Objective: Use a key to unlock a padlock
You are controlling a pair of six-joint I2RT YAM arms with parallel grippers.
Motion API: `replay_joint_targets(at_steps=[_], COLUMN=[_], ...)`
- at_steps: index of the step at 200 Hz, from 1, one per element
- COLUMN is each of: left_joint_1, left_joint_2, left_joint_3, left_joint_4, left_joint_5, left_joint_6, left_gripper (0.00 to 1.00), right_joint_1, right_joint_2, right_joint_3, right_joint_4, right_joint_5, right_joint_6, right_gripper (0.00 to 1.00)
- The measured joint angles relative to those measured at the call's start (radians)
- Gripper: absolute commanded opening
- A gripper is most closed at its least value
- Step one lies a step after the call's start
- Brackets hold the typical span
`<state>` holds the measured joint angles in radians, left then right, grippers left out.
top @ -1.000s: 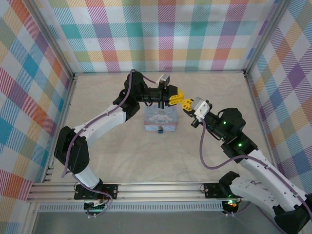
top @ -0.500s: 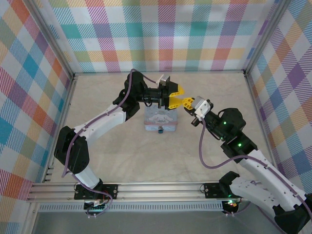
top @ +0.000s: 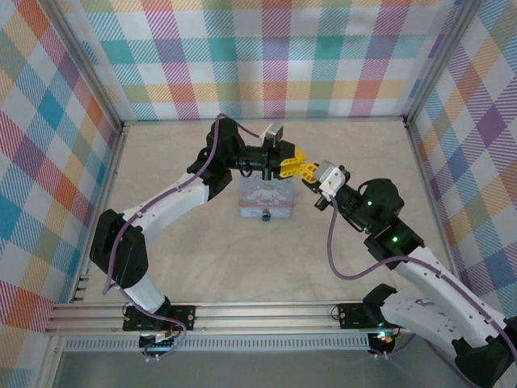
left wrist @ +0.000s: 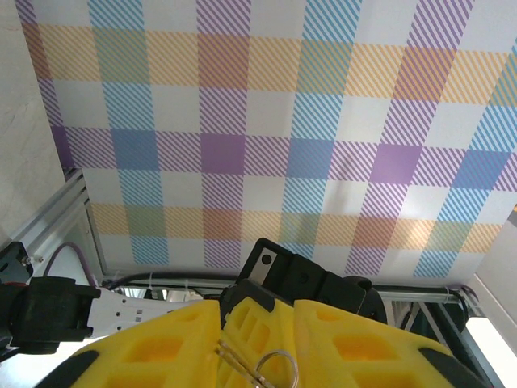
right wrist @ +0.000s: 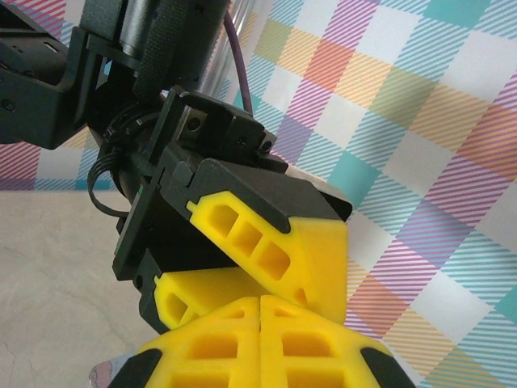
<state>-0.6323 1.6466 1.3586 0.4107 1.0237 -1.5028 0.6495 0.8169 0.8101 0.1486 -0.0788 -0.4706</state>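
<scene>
Two grippers meet tip to tip over the far right corner of a pale-blue tin box (top: 263, 194), which sits on the tabletop (top: 202, 242) near its middle.

Padlock (top: 265, 216): small and dark, at the middle of the box's near side, facing the arm bases. Neither gripper touches it.

Left gripper (top: 287, 163): reaches in from the left above the back edge of the box, its yellow tips pointing right. Whether its jaws are spread or pinching something cannot be told from any view.

Right gripper (top: 309, 170): comes in from the right, its tips pointing left against those of the left gripper. In the right wrist view its two yellow fingers (right wrist: 210, 349) lie pressed together along a thin seam, with the left gripper's yellow fingers (right wrist: 266, 242) directly in front and touching.

Thin wire ring (left wrist: 273, 368): seen in the left wrist view where the yellow fingers crowd together. Which jaws hold it cannot be told.
</scene>
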Motion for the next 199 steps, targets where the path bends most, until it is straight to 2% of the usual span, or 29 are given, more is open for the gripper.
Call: replay_joint_targets(at_steps=[62, 79, 107, 141, 170, 199], left_joint_1=[0.001, 0.003, 0.011, 0.027, 0.039, 0.040], left_joint_2=[0.000, 0.000, 0.000, -0.007, -0.041, -0.087], left_joint_3=[0.000, 0.000, 0.000, 0.000, 0.005, 0.033], left_joint_4=[0.000, 0.000, -0.001, -0.042, -0.240, -0.462], left_joint_5=[-0.003, -0.003, -0.004, -0.018, -0.074, -0.185], left_joint_6=[0.000, 0.003, 0.003, 0.048, 0.235, 0.460], left_gripper=[0.09, 0.00, 0.00, 0.00, 0.00, 0.00], right_joint_1=[0.006, 0.006, 0.006, 0.006, 0.006, 0.003], right_joint_2=[-0.016, -0.011, -0.011, -0.011, -0.022, -0.008], right_joint_3=[-0.002, -0.002, -0.002, -0.002, -0.002, 0.058], right_joint_4=[-0.042, -0.049, -0.049, -0.071, -0.107, -0.244], right_joint_5=[-0.012, -0.016, -0.015, 0.019, 0.111, 0.187], right_joint_6=[-0.011, -0.013, -0.013, 0.017, 0.146, 0.404], right_gripper=[0.00, 0.00, 0.00, 0.32, 0.55, 0.59])
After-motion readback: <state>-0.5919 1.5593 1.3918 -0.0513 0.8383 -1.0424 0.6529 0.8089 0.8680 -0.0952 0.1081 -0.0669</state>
